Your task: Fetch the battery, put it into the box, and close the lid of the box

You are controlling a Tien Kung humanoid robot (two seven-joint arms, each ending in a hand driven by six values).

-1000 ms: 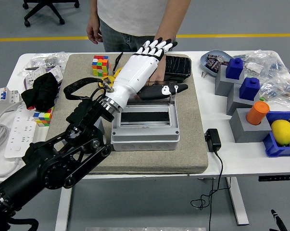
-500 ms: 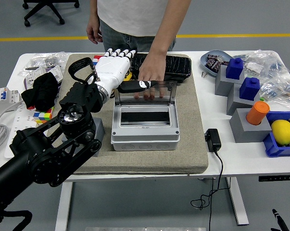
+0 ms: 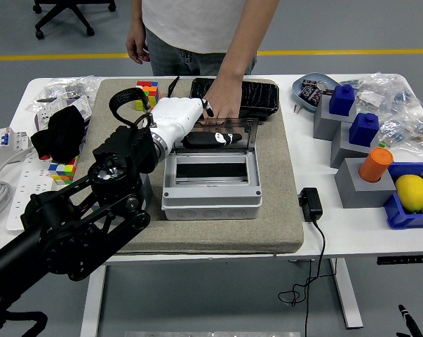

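**Lid closing at the raised lid**

In the head view, our left hand (image 3: 179, 118) reaches in from the left over the grey mat (image 3: 281, 210) and sits at the far left corner of the grey box (image 3: 210, 188). Its white fingers curl toward a dark, elongated object lying against the middle of the clear lid (image 3: 229, 140), which stands raised at the box's far side. We take that object to be our left hand's own black thumb. Whether our fingers are clamped on the lid or only resting against it, we cannot tell. A person stands at the far side of the bench (image 3: 351, 232), and the person's hand (image 3: 222, 102) comes down just behind the lid, touching or nearly touching the same spot. The box interior looks dark. The tip of our right hand shows at the bottom right corner.

We judge the lid-closing step to be in hand: the lid is not closed. The next move is to swing the lid down shut.
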